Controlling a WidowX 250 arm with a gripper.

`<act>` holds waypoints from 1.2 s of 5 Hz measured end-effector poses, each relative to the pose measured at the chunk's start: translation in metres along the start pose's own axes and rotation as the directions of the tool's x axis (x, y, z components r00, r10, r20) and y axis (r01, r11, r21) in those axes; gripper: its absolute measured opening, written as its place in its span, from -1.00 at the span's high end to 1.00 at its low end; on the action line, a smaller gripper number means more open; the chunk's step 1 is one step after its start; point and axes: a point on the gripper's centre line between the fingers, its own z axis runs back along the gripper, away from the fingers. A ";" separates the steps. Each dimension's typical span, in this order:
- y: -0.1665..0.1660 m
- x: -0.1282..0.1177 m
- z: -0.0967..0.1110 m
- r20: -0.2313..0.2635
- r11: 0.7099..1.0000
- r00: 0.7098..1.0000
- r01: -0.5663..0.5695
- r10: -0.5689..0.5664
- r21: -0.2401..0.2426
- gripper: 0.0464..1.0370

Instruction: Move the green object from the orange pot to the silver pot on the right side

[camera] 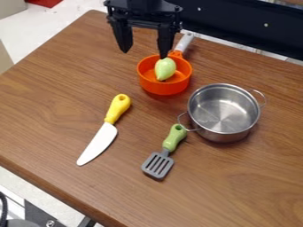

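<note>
Black claw point(144, 54) hanging near top edge, pointing down, spread wide.

Yellow-handled knife point(105, 131), green-handled spatula point(165, 153).

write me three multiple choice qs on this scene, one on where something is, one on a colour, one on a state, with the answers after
1. Where is the green object relative to the orange pot?
A) beside it
B) inside it
C) underneath it

2. What colour is the handle of the knife?
A) yellow
B) green
C) red

3. How does the gripper stand?
A) closed, fingertips together
B) clamped on the knife
C) open, fingertips apart

Answers:
1. B: the green object sits within the orange pot's rim.
2. A: the grip above the white blade is yellow.
3. C: a wide gap shows between the two fingertips.
</note>
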 end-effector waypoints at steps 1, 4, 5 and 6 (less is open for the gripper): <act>0.001 -0.003 -0.011 -0.034 1.000 0.999 0.000 0.000 0.002 -0.92; 0.008 0.017 -0.027 0.064 1.000 0.998 -0.005 0.005 -0.004 -0.92; 0.005 0.030 -0.032 0.050 0.999 0.998 -0.035 0.034 0.002 -0.92; -0.004 0.042 -0.034 0.039 1.000 0.999 -0.022 0.022 -0.019 -0.92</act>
